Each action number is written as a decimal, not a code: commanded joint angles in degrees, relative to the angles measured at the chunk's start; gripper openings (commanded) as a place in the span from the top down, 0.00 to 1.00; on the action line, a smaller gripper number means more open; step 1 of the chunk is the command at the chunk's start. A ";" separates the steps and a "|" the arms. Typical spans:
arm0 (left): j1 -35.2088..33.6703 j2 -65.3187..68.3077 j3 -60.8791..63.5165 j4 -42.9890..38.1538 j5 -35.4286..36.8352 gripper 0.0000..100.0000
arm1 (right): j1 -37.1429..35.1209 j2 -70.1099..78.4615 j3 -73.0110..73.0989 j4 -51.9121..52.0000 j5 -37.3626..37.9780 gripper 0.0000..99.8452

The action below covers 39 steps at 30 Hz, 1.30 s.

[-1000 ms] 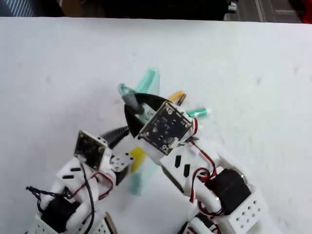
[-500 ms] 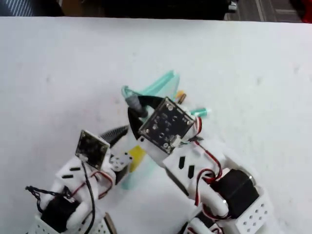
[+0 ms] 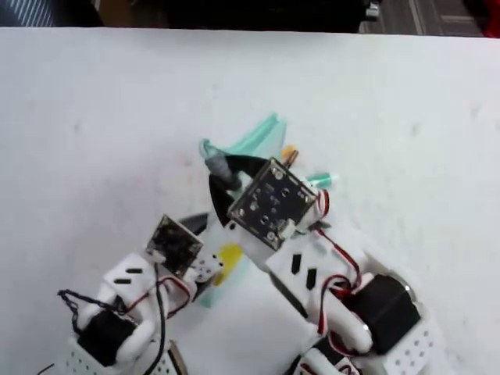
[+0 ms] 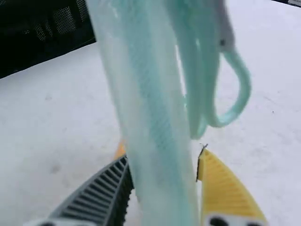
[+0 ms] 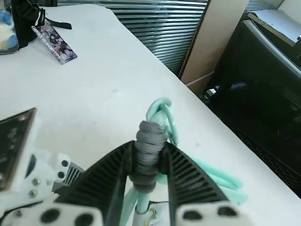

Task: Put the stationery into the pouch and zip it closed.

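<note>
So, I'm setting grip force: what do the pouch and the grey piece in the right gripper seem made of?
The pouch looks like soft, translucent mint plastic, perhaps vinyl: light passes through it and fine ribbing shows. The grey piece, clamped in the right gripper, looks like matte wound cord or fabric, judging by its stacked turns.

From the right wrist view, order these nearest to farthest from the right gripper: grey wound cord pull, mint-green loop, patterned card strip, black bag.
1. Grey wound cord pull: between the jaws.
2. Mint-green loop: just beyond the jaw tips.
3. Patterned card strip: far off, lying flat.
4. Black bag: farthest, beyond the strip.
</note>
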 commanded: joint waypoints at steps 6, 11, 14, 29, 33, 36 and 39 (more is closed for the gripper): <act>-1.71 0.75 0.35 -8.26 -0.35 0.84 | -1.36 0.40 -6.59 8.13 -0.18 0.98; -1.63 0.66 -2.64 -10.02 -0.44 0.87 | -1.10 0.92 -10.46 8.13 -0.09 0.98; -1.54 0.66 -5.01 -10.11 -0.70 0.87 | -1.10 1.80 -13.19 7.52 -0.09 0.98; -1.63 0.66 1.23 -9.32 -2.37 0.98 | 15.43 5.85 -12.40 4.70 10.02 0.98; -1.54 0.66 0.88 -6.95 -2.37 0.98 | 17.63 7.87 -12.22 2.59 10.02 0.98; -1.54 0.66 0.09 -5.10 -2.46 0.98 | 17.63 10.42 -12.22 1.89 10.02 0.98; -0.40 0.66 -2.90 -0.09 -3.16 0.98 | 18.77 12.70 -12.22 1.27 10.11 0.98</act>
